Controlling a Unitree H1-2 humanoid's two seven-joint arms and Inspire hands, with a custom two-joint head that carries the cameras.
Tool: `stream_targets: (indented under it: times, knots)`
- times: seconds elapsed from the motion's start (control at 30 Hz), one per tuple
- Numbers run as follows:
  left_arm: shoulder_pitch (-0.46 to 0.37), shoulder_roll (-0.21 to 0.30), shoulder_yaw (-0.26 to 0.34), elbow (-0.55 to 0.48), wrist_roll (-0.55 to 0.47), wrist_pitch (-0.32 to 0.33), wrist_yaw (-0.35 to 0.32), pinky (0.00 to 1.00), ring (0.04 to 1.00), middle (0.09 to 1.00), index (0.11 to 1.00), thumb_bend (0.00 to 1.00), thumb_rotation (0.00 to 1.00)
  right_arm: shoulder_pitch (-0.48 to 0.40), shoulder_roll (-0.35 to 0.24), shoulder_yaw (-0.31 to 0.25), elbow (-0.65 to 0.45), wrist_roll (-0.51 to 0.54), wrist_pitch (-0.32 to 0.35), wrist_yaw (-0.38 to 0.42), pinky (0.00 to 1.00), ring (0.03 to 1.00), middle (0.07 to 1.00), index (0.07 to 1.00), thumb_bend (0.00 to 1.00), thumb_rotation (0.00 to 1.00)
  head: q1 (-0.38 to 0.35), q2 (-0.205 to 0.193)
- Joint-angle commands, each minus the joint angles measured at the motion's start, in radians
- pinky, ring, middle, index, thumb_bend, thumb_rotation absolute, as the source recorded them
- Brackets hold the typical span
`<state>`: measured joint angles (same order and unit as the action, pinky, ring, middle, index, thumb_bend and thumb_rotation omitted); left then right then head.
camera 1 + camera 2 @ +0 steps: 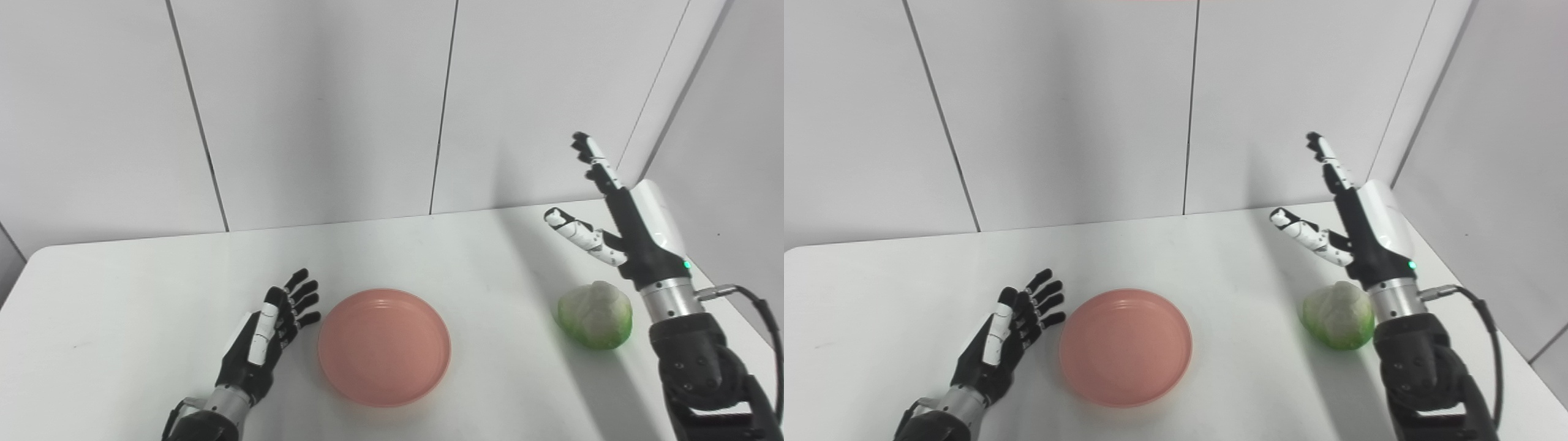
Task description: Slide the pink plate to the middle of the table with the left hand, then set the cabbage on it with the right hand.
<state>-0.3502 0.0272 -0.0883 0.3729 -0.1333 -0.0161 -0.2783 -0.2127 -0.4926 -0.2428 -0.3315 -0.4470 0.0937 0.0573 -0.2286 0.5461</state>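
The pink plate [384, 346] lies empty near the middle of the white table [135, 288]. My left hand [269, 334] rests just left of the plate, fingers spread and open, holding nothing. The cabbage [595, 315], pale green and white, sits on the table at the right. My right hand [606, 214] is raised above and behind the cabbage, fingers pointing upward and thumb spread, open and empty. Its wrist is raised higher than the cabbage.
White wall panels [318, 110] stand close behind the table's far edge. A side wall [729, 135] closes in at the right. A cable [759, 312] loops off my right forearm near the table's right edge.
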Motion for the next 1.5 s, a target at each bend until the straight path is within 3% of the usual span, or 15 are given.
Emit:
stream_targets:
  times: [0.0, 0.23, 0.57, 0.7, 0.83, 1.07, 1.3, 1.47]
  knots:
    - [0.055, 0.02, 0.016, 0.067, 0.008, 0.023, 0.02, 0.88, 0.911, 0.918, 0.91, 0.92, 0.96, 0.0, -0.046, -0.042, -0.006, 0.0, -0.007, -0.024, 0.86, 0.929, 0.954, 0.985, 0.94, 0.87, -0.008, -0.001]
    - [0.063, 0.027, 0.026, 0.067, 0.022, -0.005, 0.02, 0.87, 0.907, 0.915, 0.91, 0.91, 0.98, 0.064, -0.09, -0.098, 0.004, 0.007, 0.012, -0.01, 0.86, 0.946, 0.965, 1.0, 0.99, 0.8, -0.076, -0.002]
    - [0.054, 0.071, 0.028, 0.129, 0.016, -0.069, -0.01, 0.87, 0.907, 0.91, 0.907, 0.95, 0.97, 0.129, -0.103, -0.124, -0.032, -0.007, 0.148, 0.028, 0.85, 0.944, 0.966, 0.995, 1.0, 0.69, -0.14, 0.004]
    - [0.051, 0.086, 0.031, 0.147, 0.006, -0.083, -0.032, 0.88, 0.911, 0.917, 0.913, 0.95, 0.97, 0.142, -0.108, -0.109, -0.008, -0.005, 0.151, 0.044, 0.83, 0.925, 0.968, 0.993, 1.0, 0.67, -0.162, -0.001]
    - [0.053, 0.099, 0.039, 0.144, -0.005, -0.067, -0.037, 0.88, 0.911, 0.915, 0.912, 0.96, 0.95, 0.142, -0.098, -0.082, 0.007, -0.008, 0.22, 0.079, 0.84, 0.941, 0.977, 0.999, 1.0, 0.64, -0.174, 0.003]
    - [0.057, 0.11, 0.043, 0.13, -0.012, -0.058, -0.041, 0.89, 0.909, 0.913, 0.913, 0.95, 0.95, 0.116, -0.084, -0.038, 0.093, 0.025, 0.19, 0.075, 0.86, 0.964, 0.991, 1.0, 1.0, 0.63, -0.184, 0.008]
    - [0.066, 0.118, 0.041, 0.11, -0.017, -0.042, -0.048, 0.91, 0.911, 0.911, 0.911, 0.94, 0.97, 0.102, -0.08, 0.016, 0.085, 0.008, 0.282, 0.108, 0.84, 0.956, 0.989, 1.0, 1.0, 0.59, -0.188, 0.016]
    - [0.069, 0.119, 0.043, 0.102, -0.02, -0.037, -0.05, 0.9, 0.91, 0.909, 0.907, 0.93, 0.96, 0.094, -0.082, 0.034, 0.114, 0.019, 0.282, 0.107, 0.87, 0.971, 0.994, 1.0, 1.0, 0.57, -0.189, 0.019]
